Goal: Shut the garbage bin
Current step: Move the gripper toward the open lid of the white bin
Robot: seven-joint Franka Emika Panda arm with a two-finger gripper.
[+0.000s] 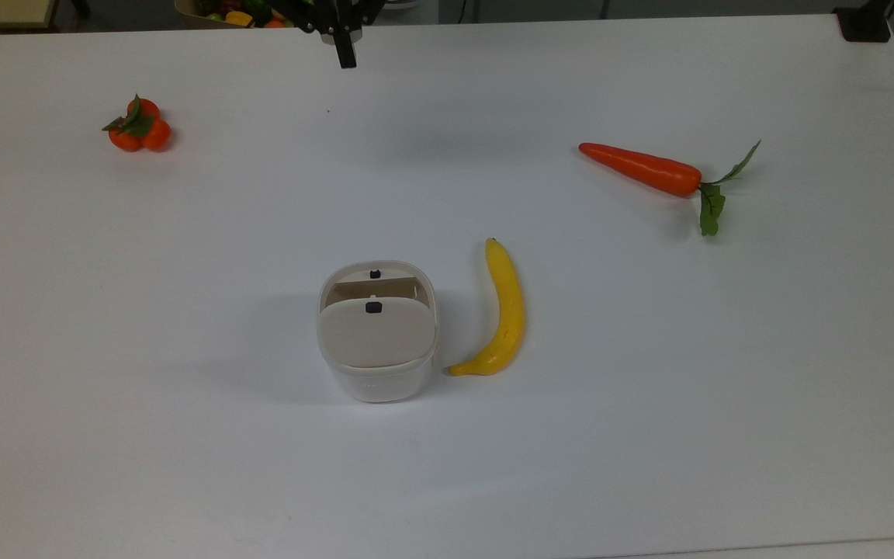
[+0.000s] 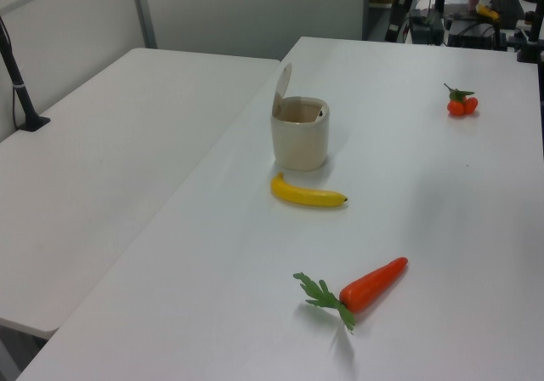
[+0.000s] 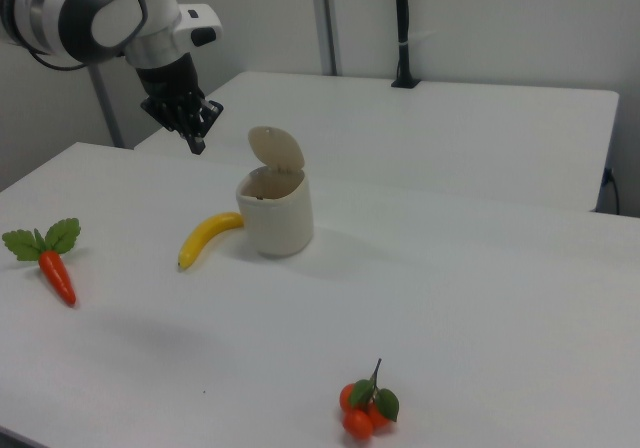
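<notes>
**Bin lid up, gripper high and well off — the approach comes first**

The garbage bin (image 1: 376,334) stands near the middle of the white table (image 1: 183,435), its beige lid (image 3: 276,149) hinged up and standing almost upright over the open mouth. A small dark button (image 1: 373,307) sits on the lid's free edge in the top view, and a matching dark catch (image 1: 375,273) on the rim beyond it.

To close it well, my judgement is that the gripper should come over the top of the raised lid and push it down toward the catch side, pressing near the button end until it latches. The bin looks light, so a sideways shove could slide or tip it; the push should mostly go downward.

Just beside the bin, on the top view's right, lies a banana (image 1: 500,312), its lower tip almost at the bin's wall — close enough to be bumped if the bin shifts. Well apart from the bin lie a carrot (image 1: 641,169) with green leaves and a cluster of small tomatoes (image 1: 139,128).

The gripper (image 3: 196,136) hangs in the air, well apart from the bin on the right view's left and higher than the lid, pointing down and slightly tilted. Its fingers are together.
</notes>
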